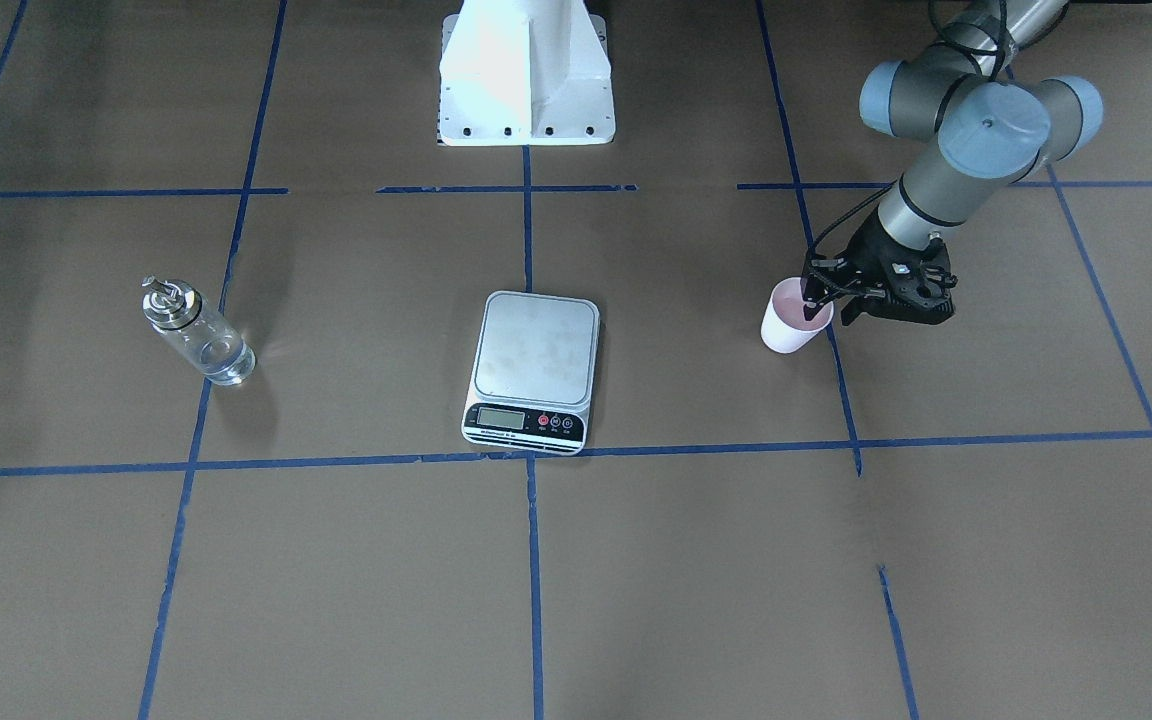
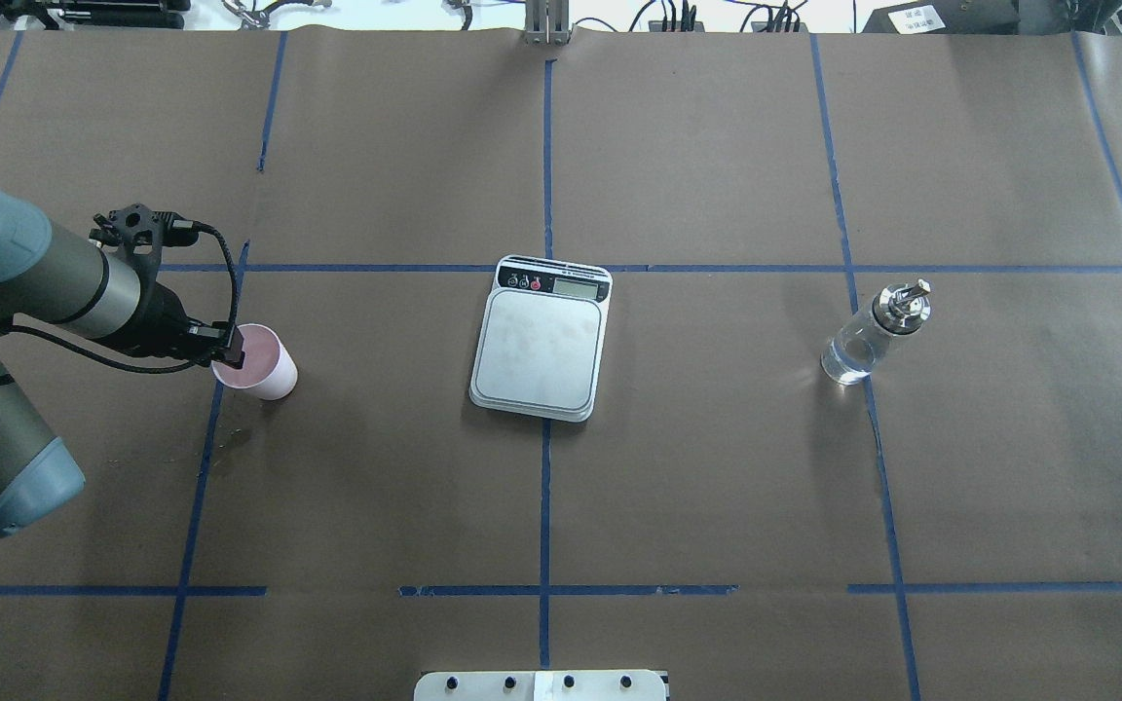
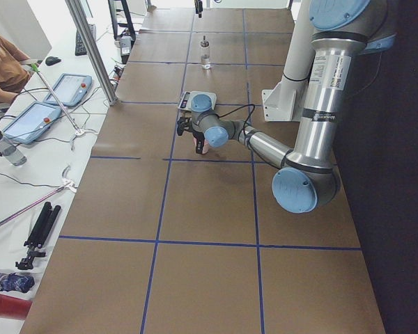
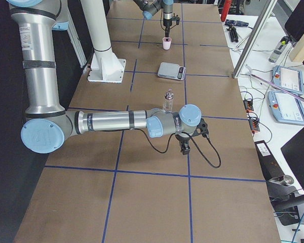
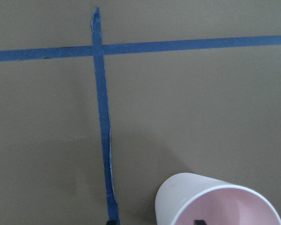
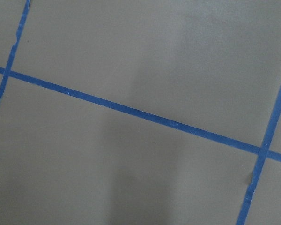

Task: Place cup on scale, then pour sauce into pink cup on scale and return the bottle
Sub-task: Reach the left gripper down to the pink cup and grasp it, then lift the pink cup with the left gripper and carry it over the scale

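1. Cup (image 2: 264, 362): standing upright on the table (image 2: 717, 487) toward its left edge.
2. Left pincer (image 2: 230, 350): hanging spread, straddling the cup's rim.
3. Scale (image 2: 542, 341): sitting mid-table.
4. Bottle (image 2: 868, 336): standing toward the right edge.
5. Right pincer (image 4: 185, 147): hovering beyond the bottle; spread or pressed together, cannot tell.

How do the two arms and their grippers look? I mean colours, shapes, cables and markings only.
Both the left arm and the right arm are silver-grey tubes with rounded blue-grey joint caps. A printed label on the left arm is too small to read. The left gripper and right gripper are black, each with a looping black cable.
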{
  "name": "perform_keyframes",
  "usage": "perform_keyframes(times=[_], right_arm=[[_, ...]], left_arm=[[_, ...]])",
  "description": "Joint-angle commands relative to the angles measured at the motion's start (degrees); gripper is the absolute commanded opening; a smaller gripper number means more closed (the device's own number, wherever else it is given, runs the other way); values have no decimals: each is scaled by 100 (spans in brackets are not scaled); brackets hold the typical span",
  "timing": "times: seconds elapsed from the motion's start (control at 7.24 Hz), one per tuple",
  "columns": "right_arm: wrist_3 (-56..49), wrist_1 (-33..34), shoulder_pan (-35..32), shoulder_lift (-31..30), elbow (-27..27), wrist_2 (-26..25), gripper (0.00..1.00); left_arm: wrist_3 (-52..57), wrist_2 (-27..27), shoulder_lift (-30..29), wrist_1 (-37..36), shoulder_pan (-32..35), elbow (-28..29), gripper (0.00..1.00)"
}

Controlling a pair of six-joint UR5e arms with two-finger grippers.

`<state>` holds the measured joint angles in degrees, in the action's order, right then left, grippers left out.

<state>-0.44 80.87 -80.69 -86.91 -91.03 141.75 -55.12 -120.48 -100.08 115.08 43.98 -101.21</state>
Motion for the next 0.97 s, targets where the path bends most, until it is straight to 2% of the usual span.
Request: perform_keyframes(times=[0.0,0.28,0.55,0.83], right_arm=[[0,-1,-8,-2,-11,2,100],[0,-1,-8,-2,-19,2,100],[9,8,-8,-2,-63,19,100],[-9,-1,1,7,-64,19,100]], left_arm=[[-42,-37,-64,-64,6,13,0],[-42,-63,-64,-589,58,-432,0],[-768,-46,-1314,-1773,32,-461,0],[-1427,24,-2204,-1919,-264,-340,0]])
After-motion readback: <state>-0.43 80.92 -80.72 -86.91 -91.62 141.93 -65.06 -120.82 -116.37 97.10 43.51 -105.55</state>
